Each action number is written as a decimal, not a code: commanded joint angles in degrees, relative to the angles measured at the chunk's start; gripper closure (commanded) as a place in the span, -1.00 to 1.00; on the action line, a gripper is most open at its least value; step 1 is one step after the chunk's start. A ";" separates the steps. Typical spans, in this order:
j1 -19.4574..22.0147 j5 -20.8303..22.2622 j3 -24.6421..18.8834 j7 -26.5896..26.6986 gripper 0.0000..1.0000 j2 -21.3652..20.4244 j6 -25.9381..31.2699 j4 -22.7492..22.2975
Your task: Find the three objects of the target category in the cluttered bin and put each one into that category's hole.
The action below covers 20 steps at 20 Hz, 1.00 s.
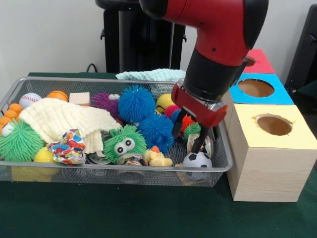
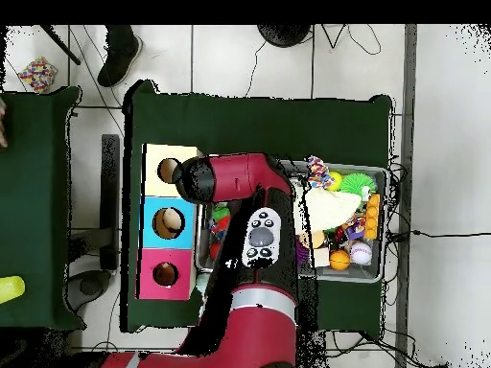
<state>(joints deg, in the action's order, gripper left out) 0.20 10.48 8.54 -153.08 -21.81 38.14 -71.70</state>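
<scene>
**Gripper down in the bin's corner**

The gripper (image 1: 190, 136) hangs low in the wire mesh bin (image 1: 124, 171), fingers spread apart in front of a small red-and-green spiky ball (image 1: 188, 125). Just below sits a miniature soccer ball (image 1: 197, 160). Beside the bin waits the box's yellow-topped hole (image 1: 274, 124).

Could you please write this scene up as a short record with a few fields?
bin: wire mesh tray full of toys
gripper: gripper lowered into the tray's end nearest the boxes, fingers apart
nearest toy: small soccer ball just below the fingertips
cloth: cream knitted cloth lying over the toys
boxes: yellow box, blue box, red box, each with a round hole
</scene>
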 commanded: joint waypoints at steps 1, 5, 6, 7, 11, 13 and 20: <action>-0.48 3.95 0.92 -1.13 -1.00 7.23 -0.38 2.31; -1.25 6.03 2.02 0.21 -1.00 9.25 -2.27 3.50; -1.15 6.33 2.25 0.33 -1.00 9.87 -2.71 4.36; -1.15 6.61 2.56 0.24 -1.00 10.44 -3.06 4.89; -0.65 6.40 3.21 -2.47 -1.00 12.56 -6.52 5.94; -0.53 5.55 3.49 -3.97 -1.00 13.04 -7.33 5.99; -0.66 2.53 3.64 -5.69 -1.00 14.17 -7.14 6.82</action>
<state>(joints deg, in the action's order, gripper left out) -0.69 13.85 14.37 -153.08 -11.86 34.02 -66.78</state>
